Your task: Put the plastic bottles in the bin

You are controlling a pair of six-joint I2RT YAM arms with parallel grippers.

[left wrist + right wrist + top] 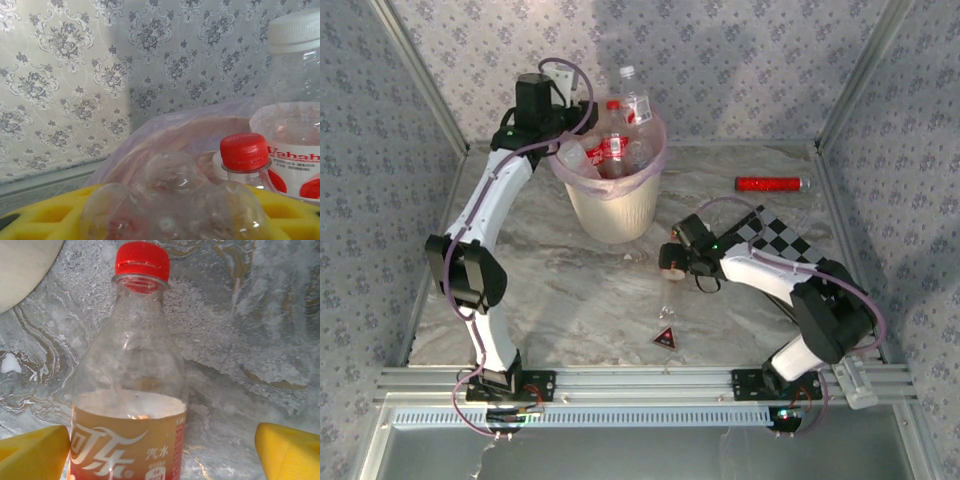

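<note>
The bin, cream with a pink liner, stands at the back centre, heaped with plastic bottles; a white-capped one sticks out on top. My left gripper hovers at the bin's left rim, opening around a clear plastic bottle whose base fills the gap between the yellow fingers. A red-capped bottle and a white-capped bottle stand just behind it. My right gripper is low over the table, open, straddling a red-labelled, red-capped bottle that lies nearer its left finger.
A slim red tube lies at the back right. A checkerboard sheet sits under the right arm. A small dark triangle rests near the front centre. Patterned walls close in the table on three sides.
</note>
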